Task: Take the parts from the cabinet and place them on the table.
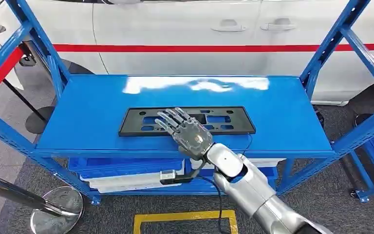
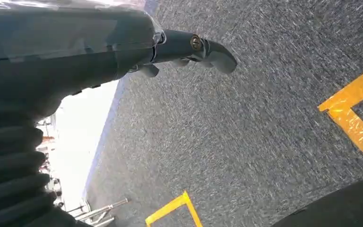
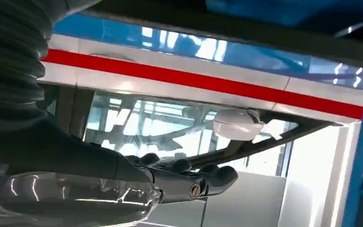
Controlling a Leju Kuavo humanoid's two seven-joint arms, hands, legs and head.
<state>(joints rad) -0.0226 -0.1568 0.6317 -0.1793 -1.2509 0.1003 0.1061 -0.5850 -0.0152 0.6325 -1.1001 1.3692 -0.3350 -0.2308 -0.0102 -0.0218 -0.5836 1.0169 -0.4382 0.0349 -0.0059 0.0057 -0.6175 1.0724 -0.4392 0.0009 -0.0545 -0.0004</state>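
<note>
Right hand [image 1: 187, 132] fingers [image 1: 171, 118] over black part [image 1: 233, 120].

Bright overhead light is glaring white along the far edge of the blue shelf [image 1: 102, 112]. Pale flecks are streaking the carpet [image 2: 246, 137]; windows [image 3: 312, 189] are overexposing behind.

The blue shelf [image 1: 92, 117] carries a flat black plate frame [image 1: 136, 122] lying near its front edge.
</note>
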